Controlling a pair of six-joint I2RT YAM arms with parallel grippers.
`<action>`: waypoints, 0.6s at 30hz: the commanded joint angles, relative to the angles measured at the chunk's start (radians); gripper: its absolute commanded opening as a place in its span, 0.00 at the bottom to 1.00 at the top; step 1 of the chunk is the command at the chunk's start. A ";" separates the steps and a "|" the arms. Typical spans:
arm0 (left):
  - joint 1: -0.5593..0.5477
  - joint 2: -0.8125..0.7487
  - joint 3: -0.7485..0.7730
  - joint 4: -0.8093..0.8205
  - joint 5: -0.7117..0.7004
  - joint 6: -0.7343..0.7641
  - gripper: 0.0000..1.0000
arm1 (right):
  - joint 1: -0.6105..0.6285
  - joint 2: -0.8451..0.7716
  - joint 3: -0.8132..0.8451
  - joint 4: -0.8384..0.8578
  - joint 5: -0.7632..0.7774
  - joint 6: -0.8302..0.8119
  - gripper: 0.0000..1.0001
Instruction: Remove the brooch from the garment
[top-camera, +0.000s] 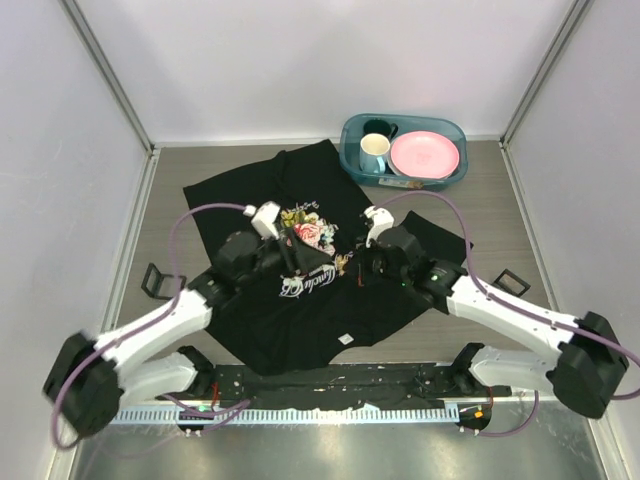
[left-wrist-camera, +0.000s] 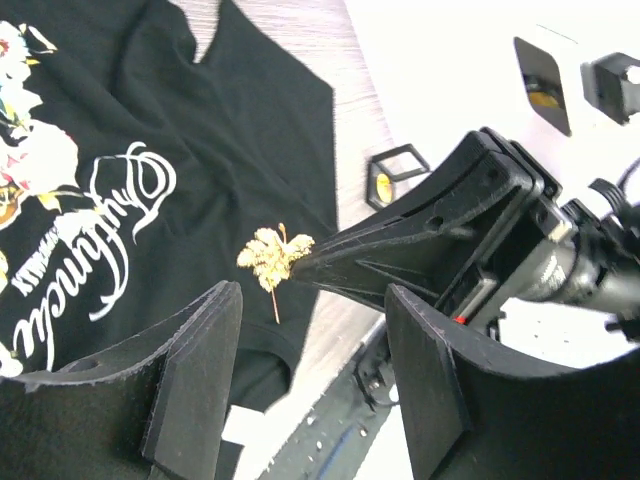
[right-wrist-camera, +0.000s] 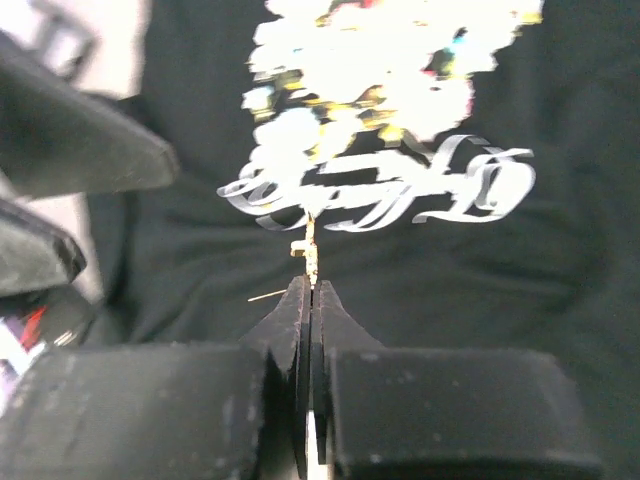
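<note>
Nearest the arm bases, the collar of the garment (top-camera: 270, 330) lies flat on the bench (top-camera: 480, 190), with a small white label (top-camera: 345, 339) on it. A bit further in, both arms meet over the chest print. The left pincer (left-wrist-camera: 312, 292) is spread wide with nothing between its fingers, hovering just above the white cursive lettering. The right pincer (right-wrist-camera: 311, 290) is clenched tight, and right at its tips sits the brooch (right-wrist-camera: 312, 252). From the left wrist view it's a little gold leafy piece with a thin pin hanging below it, just beside the lettering on the black fabric. The pin is out of the cloth. Past the shirt, at the far edge of the bench, there's a teal tub (top-camera: 350, 130) holding a pink plate (top-camera: 425, 155), a pale cup (top-camera: 373, 152) and a dark mug (top-camera: 380, 128).
</note>
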 joint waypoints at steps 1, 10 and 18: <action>0.001 -0.220 -0.127 -0.144 0.037 -0.089 0.64 | -0.001 -0.097 -0.020 0.043 -0.425 0.020 0.01; 0.000 -0.618 -0.316 -0.154 0.124 -0.174 0.54 | -0.001 -0.170 -0.088 0.121 -0.538 0.166 0.01; 0.000 -0.526 -0.377 0.122 0.285 -0.298 0.59 | -0.001 -0.138 -0.057 0.193 -0.422 0.277 0.01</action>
